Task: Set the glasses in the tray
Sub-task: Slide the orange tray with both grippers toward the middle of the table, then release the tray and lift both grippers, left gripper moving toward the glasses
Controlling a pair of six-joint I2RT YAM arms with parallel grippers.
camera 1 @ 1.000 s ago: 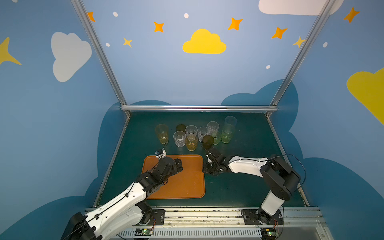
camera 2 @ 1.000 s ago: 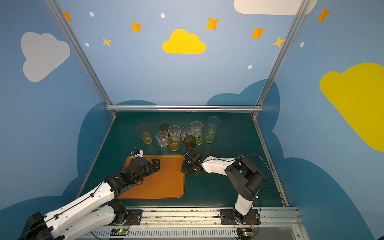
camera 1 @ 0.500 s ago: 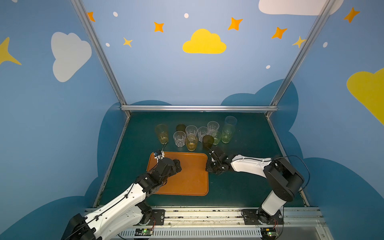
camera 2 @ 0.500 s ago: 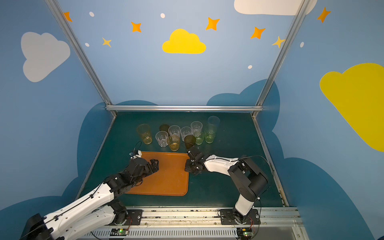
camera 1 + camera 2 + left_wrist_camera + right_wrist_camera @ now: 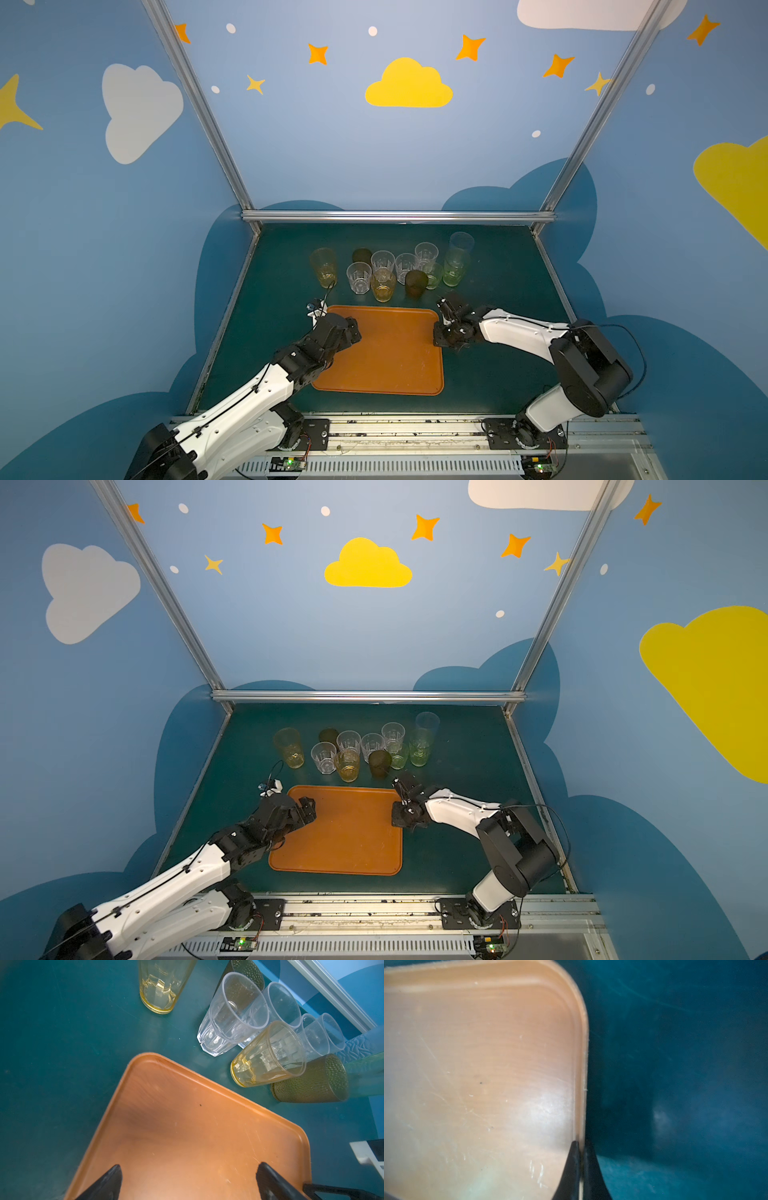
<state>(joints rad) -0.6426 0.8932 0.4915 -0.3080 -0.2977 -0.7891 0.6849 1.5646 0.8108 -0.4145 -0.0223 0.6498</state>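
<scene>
Right wrist | right gripper (image 5: pixel 580 1144) clamps tray (image 5: pixel 581 1043) rim, dragged rightward | left gripper (image 5: pixel 189 1164) spread

words: none can be read | numbers: none | labels or brands: none | signs: none | looked in: both top views and both wrist views

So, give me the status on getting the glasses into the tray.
Done: nothing; the tray holds no glass. In hand: the right gripper has its fingers shut on the tray's rim; the left gripper hangs open above it, empty. Left: every one of the glasses stands on the table beyond the tray.
</scene>
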